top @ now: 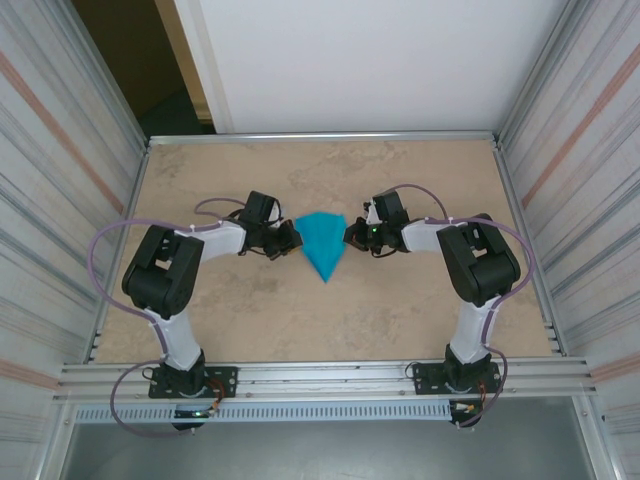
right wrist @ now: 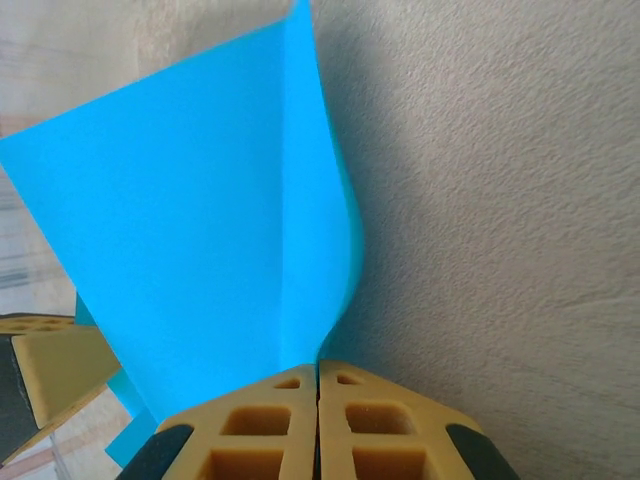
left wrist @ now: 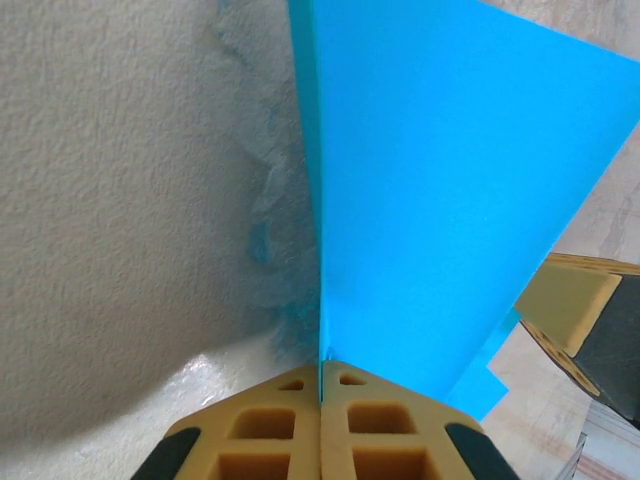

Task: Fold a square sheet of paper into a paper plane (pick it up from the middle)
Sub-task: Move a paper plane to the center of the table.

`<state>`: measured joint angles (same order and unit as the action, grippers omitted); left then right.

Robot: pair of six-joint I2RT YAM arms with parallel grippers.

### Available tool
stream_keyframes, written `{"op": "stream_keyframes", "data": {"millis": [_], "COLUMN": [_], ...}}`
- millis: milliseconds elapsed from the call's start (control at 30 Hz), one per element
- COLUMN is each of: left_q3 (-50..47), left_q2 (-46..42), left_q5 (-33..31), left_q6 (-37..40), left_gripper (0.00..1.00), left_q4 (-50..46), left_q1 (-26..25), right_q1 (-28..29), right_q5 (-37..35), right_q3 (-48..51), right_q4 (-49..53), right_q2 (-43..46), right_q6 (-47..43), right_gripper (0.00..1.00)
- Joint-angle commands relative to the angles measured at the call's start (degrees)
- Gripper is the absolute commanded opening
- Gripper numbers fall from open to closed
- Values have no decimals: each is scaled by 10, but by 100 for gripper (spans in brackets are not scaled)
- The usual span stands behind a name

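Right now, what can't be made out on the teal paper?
Top external: teal-blue folded paper too small to show creases; gripper tips hide its side corners.
Left wrist: top edge cuts off the paper; left gripper hides the pinched corner.
Right wrist: right gripper hides its pinched corner.

Mottled beige table [top: 250, 320], bordered at its near edge by a metal rail [top: 320, 372]. Well beyond the rail, about mid-table, a folded teal paper [top: 322, 245], pointed tip toward the rail; resting or lifted, cannot tell.

Lab cell, corrugated walls [top: 55, 150]
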<state>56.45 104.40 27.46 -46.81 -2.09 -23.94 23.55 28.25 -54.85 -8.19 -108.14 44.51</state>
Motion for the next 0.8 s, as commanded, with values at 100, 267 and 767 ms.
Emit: {"op": "stream_keyframes", "data": {"millis": [100, 267, 767], "left_q3": [-4, 2, -4], "left_q2": [5, 4, 8], "left_q5": [14, 22, 26], "left_q6": [-2, 0, 3], "left_gripper": [6, 6, 5], "left_q4": [27, 27, 29], "left_q1": [3, 3, 4], "right_q1": [1, 23, 78], "right_q5": [-8, -37, -17], "right_q3": [0, -12, -69], "right_q4": [21, 83, 128], "right_q2": [52, 85, 8], "right_q6": [-1, -32, -56], "right_gripper": [25, 36, 40]}}
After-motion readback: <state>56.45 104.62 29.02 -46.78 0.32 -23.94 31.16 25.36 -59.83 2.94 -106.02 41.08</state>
